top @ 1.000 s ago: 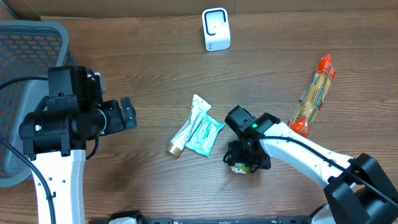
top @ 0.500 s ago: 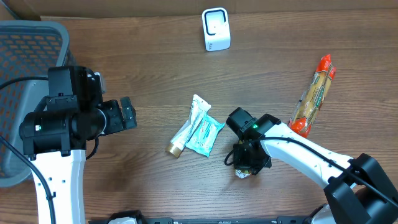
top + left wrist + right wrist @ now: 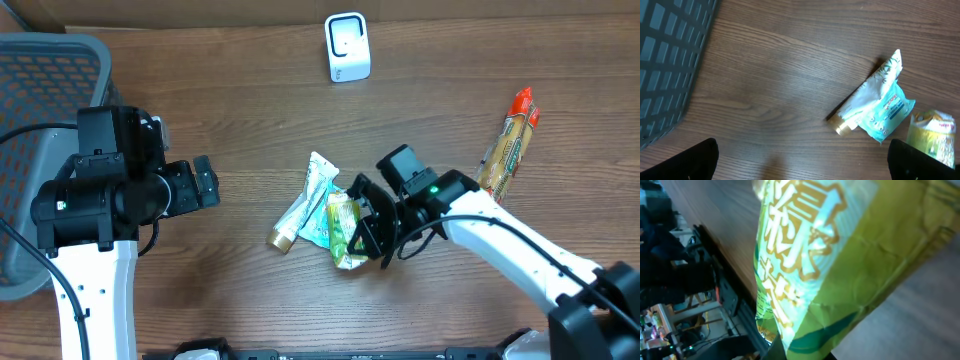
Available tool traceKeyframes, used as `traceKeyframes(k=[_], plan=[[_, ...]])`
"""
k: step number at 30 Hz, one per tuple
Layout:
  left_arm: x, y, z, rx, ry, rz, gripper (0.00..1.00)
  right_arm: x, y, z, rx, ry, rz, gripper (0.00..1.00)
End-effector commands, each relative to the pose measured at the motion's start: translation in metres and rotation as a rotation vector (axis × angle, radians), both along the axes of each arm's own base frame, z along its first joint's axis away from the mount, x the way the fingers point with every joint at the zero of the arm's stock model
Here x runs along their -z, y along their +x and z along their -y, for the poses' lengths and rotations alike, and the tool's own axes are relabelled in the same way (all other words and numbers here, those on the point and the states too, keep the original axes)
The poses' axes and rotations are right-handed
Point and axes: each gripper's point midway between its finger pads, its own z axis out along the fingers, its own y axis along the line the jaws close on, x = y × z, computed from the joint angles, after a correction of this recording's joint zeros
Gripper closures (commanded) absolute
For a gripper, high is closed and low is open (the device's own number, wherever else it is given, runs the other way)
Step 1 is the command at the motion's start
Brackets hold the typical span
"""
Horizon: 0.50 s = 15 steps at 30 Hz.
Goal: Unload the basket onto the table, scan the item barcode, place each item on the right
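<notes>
My right fingers [image 3: 366,224] squeeze the green packet [image 3: 343,228]. Its long side points at the scanner [image 3: 347,47], well away up the tabletop [image 3: 230,100]. My left fingers [image 3: 205,183] are open, farther off.

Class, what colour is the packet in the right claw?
The packet is yellow-green with pale lettering, best seen from the right wrist.

Even diffuse room light, overhead sharp, only faint soft shadows on the wood table [image 3: 250,110], exposure balanced, left wrist slightly soft, right wrist too close, green packet [image 3: 830,255] blurred, background dim and defocused.
</notes>
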Motion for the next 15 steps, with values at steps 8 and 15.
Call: traceKeyframes(k=[8, 15], plan=[[-0.003, 0.002, 0.0, -0.017, -0.009, 0.013, 0.0, 0.065, 0.035, 0.05, 0.069, -0.045, -0.072, 0.93], [-0.003, 0.002, 0.0, -0.017, -0.009, 0.013, 0.0, 0.082, 0.062, 0.129, 0.317, -0.499, -0.069, 0.38]])
